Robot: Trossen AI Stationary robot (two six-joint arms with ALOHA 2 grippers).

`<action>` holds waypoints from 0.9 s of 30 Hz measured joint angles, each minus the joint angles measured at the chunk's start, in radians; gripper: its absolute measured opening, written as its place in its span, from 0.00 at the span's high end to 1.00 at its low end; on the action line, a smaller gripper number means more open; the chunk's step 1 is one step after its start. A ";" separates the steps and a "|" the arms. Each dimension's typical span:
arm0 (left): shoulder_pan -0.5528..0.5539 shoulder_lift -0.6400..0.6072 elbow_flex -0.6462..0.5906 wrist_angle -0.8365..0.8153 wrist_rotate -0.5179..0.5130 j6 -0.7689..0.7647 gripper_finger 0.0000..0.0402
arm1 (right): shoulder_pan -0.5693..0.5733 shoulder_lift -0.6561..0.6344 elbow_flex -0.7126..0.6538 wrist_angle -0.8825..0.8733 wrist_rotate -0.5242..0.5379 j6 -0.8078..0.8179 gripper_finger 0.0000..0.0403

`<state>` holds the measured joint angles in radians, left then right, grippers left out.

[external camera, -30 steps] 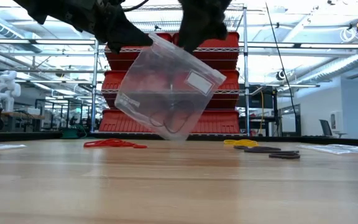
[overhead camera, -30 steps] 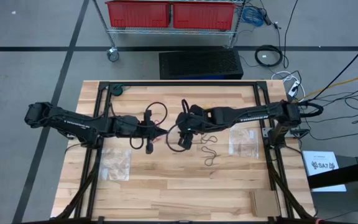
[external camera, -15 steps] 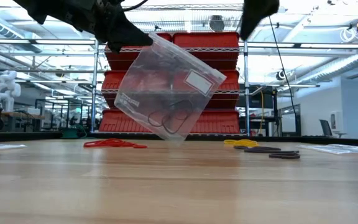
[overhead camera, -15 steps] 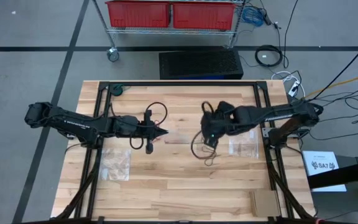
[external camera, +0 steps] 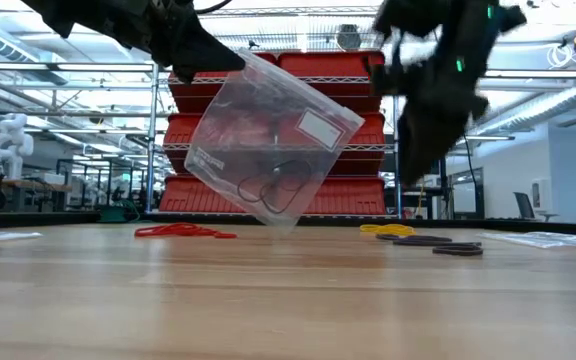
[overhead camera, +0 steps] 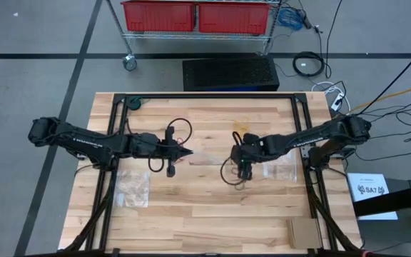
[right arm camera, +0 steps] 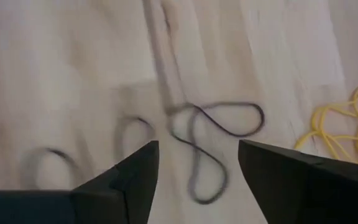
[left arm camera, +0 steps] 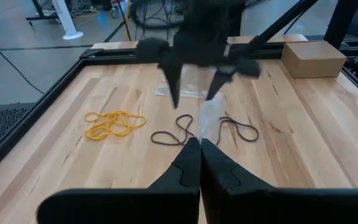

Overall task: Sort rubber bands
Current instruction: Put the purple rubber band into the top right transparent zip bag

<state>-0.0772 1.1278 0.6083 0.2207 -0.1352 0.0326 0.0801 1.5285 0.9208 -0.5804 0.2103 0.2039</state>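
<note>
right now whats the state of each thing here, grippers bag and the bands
left gripper: shut on the clear bag, holding it up off the table
clear bag: hanging tilted, a few black bands inside
right gripper: open, empty, above the loose black bands
loose black bands: lying on the table
yellow bands: in a pile on the table
red bands: in a pile on the table
spare bags: flat on the table

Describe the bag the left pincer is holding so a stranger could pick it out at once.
Start at the wooden table and find the left pincer, shut on the top corner of a clear plastic bag that hangs tilted above the tabletop. Unlike the flat bags lying on the wood, it is lifted, has a white label, and holds black rubber bands in its lower corner.
</note>
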 joint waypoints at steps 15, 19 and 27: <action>0.001 0.000 0.000 -0.002 0.000 0.006 1.00 | -0.119 0.011 -0.078 0.174 -0.081 -0.290 0.52; 0.001 0.000 0.000 -0.003 0.000 0.006 1.00 | -0.131 0.051 -0.078 0.182 -0.090 -0.302 0.52; 0.001 0.000 0.000 -0.004 0.000 0.006 1.00 | -0.132 0.178 -0.073 0.215 -0.140 -0.298 0.52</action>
<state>-0.0765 1.1278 0.6083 0.2170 -0.1352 0.0391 -0.0519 1.7067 0.8480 -0.3650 0.0700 -0.0945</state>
